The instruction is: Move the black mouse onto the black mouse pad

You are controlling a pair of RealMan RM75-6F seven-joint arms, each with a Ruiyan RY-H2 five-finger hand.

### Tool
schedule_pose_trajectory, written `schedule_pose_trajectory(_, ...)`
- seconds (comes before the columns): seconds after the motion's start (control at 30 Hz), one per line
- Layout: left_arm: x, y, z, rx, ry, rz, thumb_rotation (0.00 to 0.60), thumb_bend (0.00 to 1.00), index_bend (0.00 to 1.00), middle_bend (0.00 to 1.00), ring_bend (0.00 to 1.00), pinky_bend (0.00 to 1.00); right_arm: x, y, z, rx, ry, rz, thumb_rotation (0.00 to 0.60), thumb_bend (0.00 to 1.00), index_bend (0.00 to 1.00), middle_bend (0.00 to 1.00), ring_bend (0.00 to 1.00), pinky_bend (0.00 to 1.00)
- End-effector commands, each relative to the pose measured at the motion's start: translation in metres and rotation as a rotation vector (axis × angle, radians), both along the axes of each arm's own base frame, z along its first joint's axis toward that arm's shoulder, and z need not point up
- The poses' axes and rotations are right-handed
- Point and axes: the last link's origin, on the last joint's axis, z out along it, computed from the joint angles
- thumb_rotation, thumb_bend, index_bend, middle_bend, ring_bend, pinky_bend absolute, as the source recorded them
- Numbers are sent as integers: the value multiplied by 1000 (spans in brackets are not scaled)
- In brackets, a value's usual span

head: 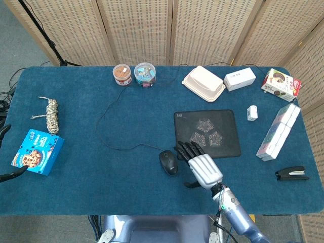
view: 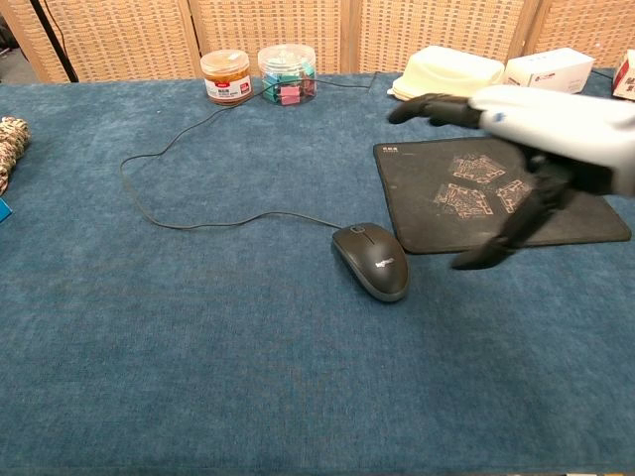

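Note:
The black mouse (head: 168,162) (view: 371,261) lies on the blue cloth just off the front-left corner of the black mouse pad (head: 206,133) (view: 575,213). Its cable (head: 109,126) loops away to the back left. My right hand (head: 202,167) (view: 536,129) hovers right beside the mouse, over the pad's front-left corner. Its fingers are stretched out and apart, the thumb hangs down, and it holds nothing. It does not touch the mouse. Of my left hand (head: 6,152) only dark fingertips show at the far left edge, spread apart and empty.
Two jars (head: 133,74), a cream lunch box (head: 203,84) and a white box (head: 239,79) line the back. A long carton (head: 277,131), a small white cube (head: 252,112) and a stapler (head: 292,173) sit right. A cookie box (head: 38,152) and rope (head: 51,114) lie left.

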Motion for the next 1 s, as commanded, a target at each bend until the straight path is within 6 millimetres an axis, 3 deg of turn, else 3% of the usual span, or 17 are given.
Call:
schedule_pose_trajectory(0.03,0,1,0,-3,-1,-2,600,60,0,0,0,0,22,-3,-18,15,-11,19,600,0,0,0,0,0)
schedule_pose_trajectory(0.5,-1,4,-2,-6,-5,7,600,60,0,0,0,0,66,-14,-91,-33,-10,-32,600,0,0,0,0,0)
schedule_pose_trajectory(0.8,-6,5,3,0,-23,19,600,60,0,0,0,0,59,-30,-125,-81,63,-86,600,0,0,0,0,0)
schedule_pose_trajectory(1.0,-11,7,7,2,-32,33,600,60,0,0,0,0,53,-35,-135,-80,67,-122,600,0,0,0,0,0)
